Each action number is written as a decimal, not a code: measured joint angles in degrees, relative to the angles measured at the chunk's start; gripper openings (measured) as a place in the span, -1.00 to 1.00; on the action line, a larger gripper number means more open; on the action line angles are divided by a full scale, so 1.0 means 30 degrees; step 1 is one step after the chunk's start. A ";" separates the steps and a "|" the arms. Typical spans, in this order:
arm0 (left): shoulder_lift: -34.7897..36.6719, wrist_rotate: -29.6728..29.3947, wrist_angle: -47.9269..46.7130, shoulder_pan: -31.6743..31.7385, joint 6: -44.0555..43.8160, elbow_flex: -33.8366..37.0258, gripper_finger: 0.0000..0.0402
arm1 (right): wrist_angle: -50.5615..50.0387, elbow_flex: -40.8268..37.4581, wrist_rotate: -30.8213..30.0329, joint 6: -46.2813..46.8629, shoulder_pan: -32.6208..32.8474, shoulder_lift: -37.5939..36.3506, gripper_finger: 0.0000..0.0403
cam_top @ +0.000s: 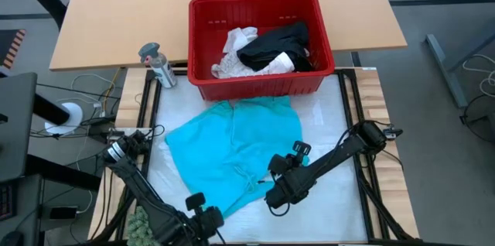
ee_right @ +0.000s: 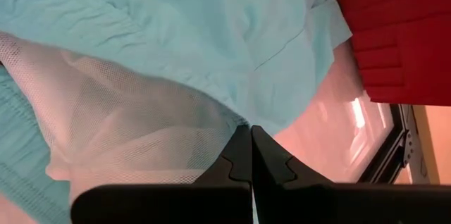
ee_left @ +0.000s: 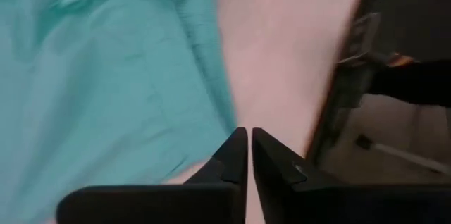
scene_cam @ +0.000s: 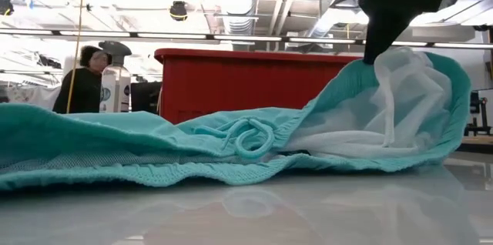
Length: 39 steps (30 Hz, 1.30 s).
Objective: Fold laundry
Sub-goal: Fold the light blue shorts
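On the white work mat (cam_top: 332, 134) the teal shorts (cam_top: 232, 149) lie spread at centre, below the red basket (cam_top: 259, 83). At seven o'clock the left gripper (cam_top: 203, 216) is closed, empty. At five o'clock the right gripper (cam_top: 272, 178), pinched shut, lifts the waistband: first fold underway; next, carry it across.

Red basket (cam_top: 309, 76), spray bottle (cam_top: 157, 63), green fuzzy plant (cam_top: 139, 221), person (scene_cam: 85, 79)

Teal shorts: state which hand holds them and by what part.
The right hand pinches the teal shorts at the waistband edge, lifting it. The left hand holds nothing.
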<state>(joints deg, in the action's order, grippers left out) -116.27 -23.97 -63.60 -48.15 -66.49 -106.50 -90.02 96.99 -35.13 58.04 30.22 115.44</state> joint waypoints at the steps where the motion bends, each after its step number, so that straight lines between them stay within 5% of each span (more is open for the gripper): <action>1: -0.0069 0.0192 0.0190 0.0010 0.0342 -0.0004 -0.85 | -0.0005 0.0000 -0.0062 0.0000 0.0000 0.0000 -0.91; 10: -0.2366 0.4361 0.0576 -0.0595 0.5753 -0.0015 -0.19 | 0.0001 -0.0007 -0.0286 -0.0291 0.0007 0.0000 -0.91; 16: -0.3024 0.3257 0.0519 -0.0871 0.9169 -0.0019 0.14 | 0.0002 -0.0007 -0.0288 -0.0284 0.0007 0.0000 -0.91; 28: -0.3162 -0.3203 0.0834 -0.1882 1.1138 -0.0022 0.20 | 0.0001 -0.0007 -0.0293 -0.0317 0.0007 0.0000 -0.91; 39: -0.4967 -0.3651 0.0823 -0.1928 1.1585 -0.0007 0.20 | 0.0001 -0.0007 -0.0293 -0.0364 0.0007 0.0000 -0.91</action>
<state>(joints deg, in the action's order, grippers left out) -131.17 -34.92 -61.13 -53.93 -31.74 -106.52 -90.02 96.97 -36.01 56.95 30.24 115.44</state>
